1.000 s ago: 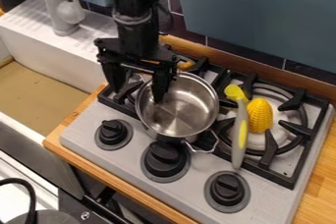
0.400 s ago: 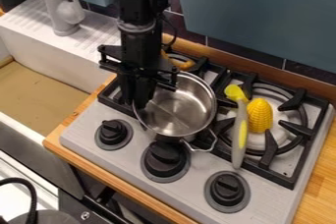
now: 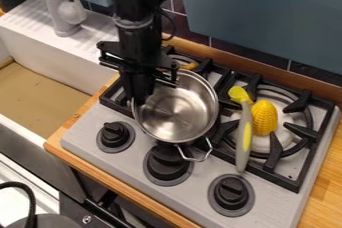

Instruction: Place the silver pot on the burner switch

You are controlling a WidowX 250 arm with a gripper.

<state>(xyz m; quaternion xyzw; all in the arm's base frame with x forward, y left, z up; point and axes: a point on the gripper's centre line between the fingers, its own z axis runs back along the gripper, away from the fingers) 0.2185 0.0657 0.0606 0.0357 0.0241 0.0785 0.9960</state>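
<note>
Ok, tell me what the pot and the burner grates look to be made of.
The pot looks like polished metal, probably stainless steel: its silvery inside throws back bright streaks. The grates seem to be cast iron or enamelled metal, going by their thick, dark, dull bars.

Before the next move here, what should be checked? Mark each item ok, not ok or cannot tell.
1. Gripper at the silver pot's left rim, fingers closed together: ok.
2. Grip firm enough to carry the pot: cannot tell.
3. Pot's opening facing up: ok.
4. Visible gap between the pot and the grey-and-yellow utensil: ok.
5. Pot's base off the grate: cannot tell.
6. Pot resting squarely on a burner switch, such as the middle knob: not ok.
</note>
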